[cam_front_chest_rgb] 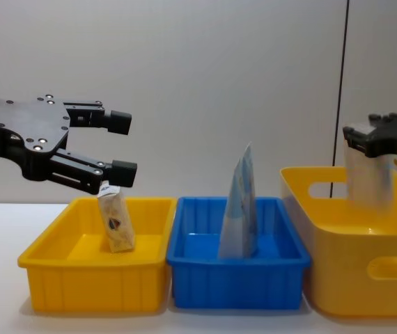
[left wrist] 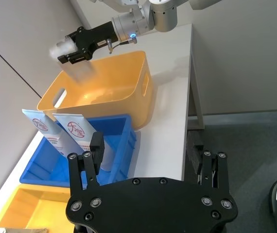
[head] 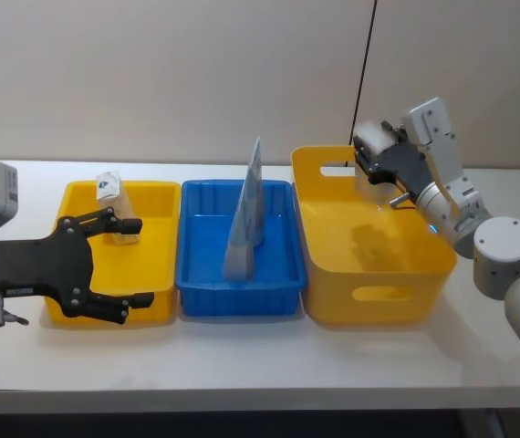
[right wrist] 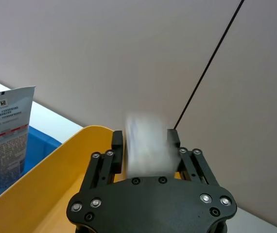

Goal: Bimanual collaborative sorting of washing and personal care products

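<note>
— What stands on the white table (head: 242,374)?

— Three bins in a row, touching side to side. The biggest is the deep yellow bin (head: 374,265) with handle slots, on the robot's right. The blue bin (head: 233,283) is in the middle and the shallow yellow bin (head: 150,265) on the left. A black cable (head: 366,64) runs down the wall behind.

— And the products?

— Two pale blue pouches (head: 244,224) stand upright in the blue bin, leaning on each other. The silver-grey pack (cam_front_chest_rgb: 369,182) hangs over the far side of the deep yellow bin, clamped between the fingers of the right gripper (right wrist: 146,145). It is blurred, and only a little of it sticks out past the fingertips. The small tan pack (cam_front_chest_rgb: 117,224) stands tilted at the far end of the shallow yellow bin.

— The other arm?

— The left gripper (cam_front_chest_rgb: 123,146) hovers above the shallow yellow bin, fingers spread and empty. The tan pack sits just below and beyond its fingertips, not between them
</note>
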`<state>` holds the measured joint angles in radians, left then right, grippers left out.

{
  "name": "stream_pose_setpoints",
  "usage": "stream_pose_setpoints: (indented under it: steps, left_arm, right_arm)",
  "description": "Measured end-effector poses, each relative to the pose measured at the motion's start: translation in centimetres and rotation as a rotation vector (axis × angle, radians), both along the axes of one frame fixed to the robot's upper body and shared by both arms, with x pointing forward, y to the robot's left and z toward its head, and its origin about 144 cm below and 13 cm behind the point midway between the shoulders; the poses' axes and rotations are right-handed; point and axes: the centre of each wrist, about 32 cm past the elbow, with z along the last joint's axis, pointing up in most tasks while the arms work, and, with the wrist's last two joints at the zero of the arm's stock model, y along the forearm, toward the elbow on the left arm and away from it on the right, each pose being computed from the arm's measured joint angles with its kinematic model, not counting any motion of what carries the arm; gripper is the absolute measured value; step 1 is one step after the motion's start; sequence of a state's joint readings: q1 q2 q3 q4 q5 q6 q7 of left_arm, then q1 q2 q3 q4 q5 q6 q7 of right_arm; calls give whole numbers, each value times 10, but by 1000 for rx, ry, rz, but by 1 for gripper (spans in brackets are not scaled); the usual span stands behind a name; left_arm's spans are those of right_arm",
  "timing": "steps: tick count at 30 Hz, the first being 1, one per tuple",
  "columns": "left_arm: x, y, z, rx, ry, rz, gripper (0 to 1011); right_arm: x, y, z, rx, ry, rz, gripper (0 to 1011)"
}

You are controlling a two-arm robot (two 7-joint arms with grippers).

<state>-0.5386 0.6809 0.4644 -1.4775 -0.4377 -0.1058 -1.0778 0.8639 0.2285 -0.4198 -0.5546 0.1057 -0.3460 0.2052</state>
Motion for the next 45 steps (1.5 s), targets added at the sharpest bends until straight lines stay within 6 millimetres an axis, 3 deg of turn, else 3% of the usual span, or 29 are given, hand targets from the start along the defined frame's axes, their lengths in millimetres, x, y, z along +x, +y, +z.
stream_pose_setpoints:
  steps: [3, 10, 17, 28, 45]
  left_arm:
    - [0, 0, 0, 0, 0, 0, 1002]
    - [0, 0, 0, 0, 0, 0, 1002]
    - [0, 0, 0, 0, 0, 0, 1001]
    - [0, 0, 0, 0, 0, 0, 1001]
    - [0, 0, 0, 0, 0, 0, 1002]
  right_arm:
    - [-2, 0, 1, 4, -3, -8, 572]
    - [-5, -1, 2, 9, -4, -19, 833]
    - [-12, 0, 6, 26, -13, -21, 1000]
    - [-39, 5, 15, 60, -29, 7, 1003]
    - [-109, 31, 22, 106, -23, 52, 1004]
